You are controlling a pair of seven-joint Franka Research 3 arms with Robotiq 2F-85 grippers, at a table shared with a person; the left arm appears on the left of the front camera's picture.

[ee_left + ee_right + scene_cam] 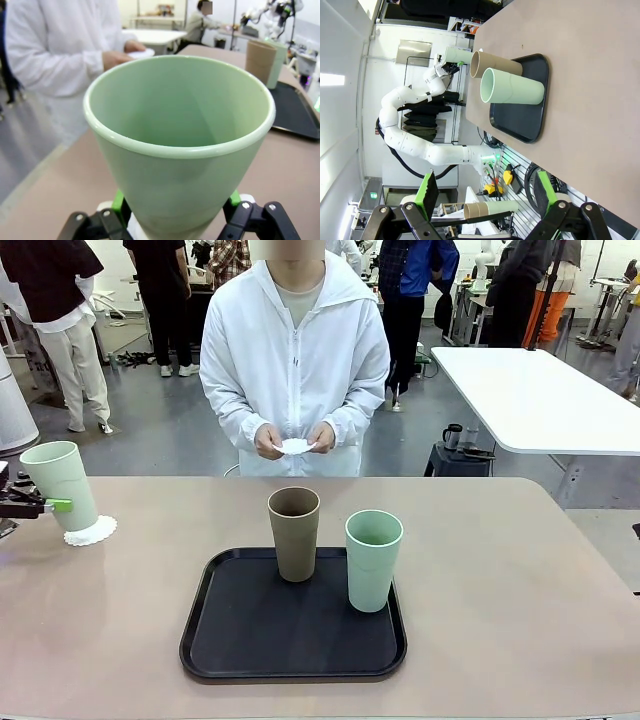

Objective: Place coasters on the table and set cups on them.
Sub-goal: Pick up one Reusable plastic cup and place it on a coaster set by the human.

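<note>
Left edge: your left gripper [52, 506] pinches a mint cup [58, 485] over a lacy coaster [92, 532] on the table [500, 620]; you cannot tell whether its base touches.
Tray [230, 640]: brown cup [294, 533] and second mint cup [373, 560] stand upright, no coasters beneath.
Far side: the person's hands [268, 442] hold another coaster [296, 447].
Right gripper [485, 205]: spread wide, empty.
Progress: first cup nearly set; two remain.
Look: tall, tapered, matte, empty.

Left end effector [55, 505] is held level at the picture's left edge, its 2 fingers closed against opposite sides of a mint green cup [58, 478]. Right end effector [487, 197] has both fingers spread wide, with nothing between them.
</note>
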